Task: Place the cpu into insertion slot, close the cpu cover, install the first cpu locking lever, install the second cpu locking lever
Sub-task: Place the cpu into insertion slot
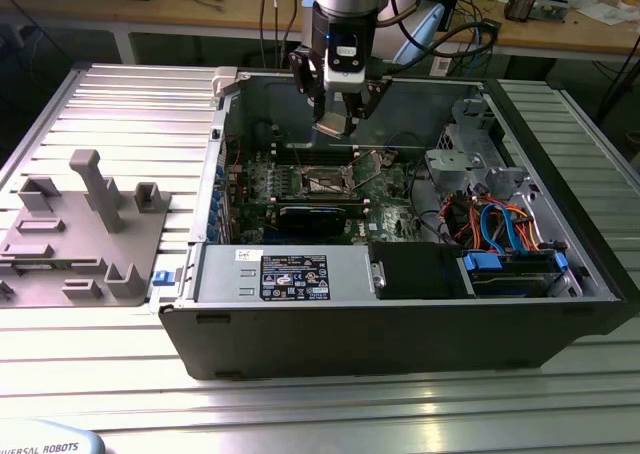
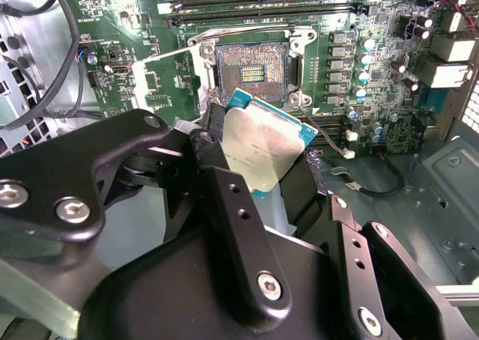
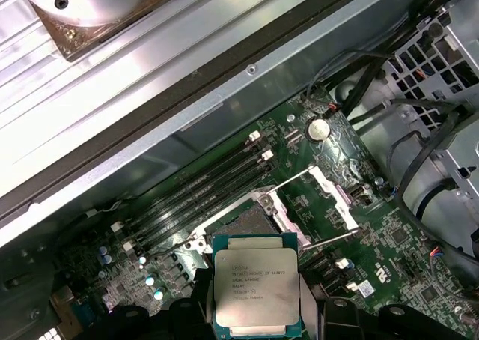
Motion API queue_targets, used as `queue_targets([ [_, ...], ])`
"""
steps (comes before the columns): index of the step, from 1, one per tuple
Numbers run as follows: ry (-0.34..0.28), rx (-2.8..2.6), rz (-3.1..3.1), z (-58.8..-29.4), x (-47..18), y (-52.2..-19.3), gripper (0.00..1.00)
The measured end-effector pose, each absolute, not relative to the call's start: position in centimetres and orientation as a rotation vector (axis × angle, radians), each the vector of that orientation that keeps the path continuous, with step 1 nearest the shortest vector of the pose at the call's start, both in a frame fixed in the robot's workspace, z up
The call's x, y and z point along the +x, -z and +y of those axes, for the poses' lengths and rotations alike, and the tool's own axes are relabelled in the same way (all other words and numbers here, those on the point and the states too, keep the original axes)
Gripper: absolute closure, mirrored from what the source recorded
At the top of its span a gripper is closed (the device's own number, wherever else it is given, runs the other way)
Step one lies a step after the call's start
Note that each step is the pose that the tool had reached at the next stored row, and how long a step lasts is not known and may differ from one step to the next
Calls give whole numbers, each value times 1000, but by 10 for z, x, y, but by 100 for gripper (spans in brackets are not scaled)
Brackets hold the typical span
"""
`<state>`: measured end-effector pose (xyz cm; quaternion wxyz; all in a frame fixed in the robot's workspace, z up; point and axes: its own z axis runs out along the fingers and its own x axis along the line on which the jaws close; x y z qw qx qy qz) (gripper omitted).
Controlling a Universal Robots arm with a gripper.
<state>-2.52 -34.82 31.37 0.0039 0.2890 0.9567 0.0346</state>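
My gripper [image 1: 336, 122] hangs inside the open computer case, shut on the cpu [image 1: 332, 126], a flat square chip with a dull silver top. Both wrist views show the cpu [image 2: 262, 141] [image 3: 257, 287] clamped by its edges between the black fingers [image 2: 213, 134], tilted a little. It hovers above and just off the insertion slot [image 2: 252, 72] [image 3: 243, 224], whose pin field lies bare on the green board [image 1: 325, 182]. The cpu cover [image 3: 323, 199] [image 2: 161, 78] stands swung open beside the socket. A thin wire locking lever [image 3: 329, 240] is raised next to it.
A grey power supply box [image 1: 290, 274] fills the case's near side, and a long black card [image 1: 312, 217] lies just behind it. A drive cage with blue and orange cables [image 1: 505, 224] sits on the exterior view's right. Memory slots [image 3: 202, 194] run beside the socket. A grey fixture tray [image 1: 80, 224] lies outside.
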Motion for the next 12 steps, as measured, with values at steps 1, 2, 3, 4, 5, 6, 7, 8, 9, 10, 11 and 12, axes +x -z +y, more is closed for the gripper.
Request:
queue_targets([
  [1,-108,908,2997,-348,-25,-314,46],
  [2,-108,908,2997,-348,-25,-314,46],
  [3,-108,910,2997,-348,-25,-313,46],
  [4,-108,911,2996,-348,-25,-313,46],
  [5,-108,911,2996,-348,-25,-313,46],
  [6,-108,912,2996,-348,-25,-313,46],
  [7,-108,912,2996,-348,-25,-313,46],
  [8,-108,913,2996,-348,-25,-313,46],
  [9,-108,914,2995,-348,-25,-313,46],
  [10,-108,915,2995,-348,-25,-313,46],
  [11,-108,915,2995,-348,-25,-313,46],
  [12,-108,916,2995,-348,-25,-313,46],
])
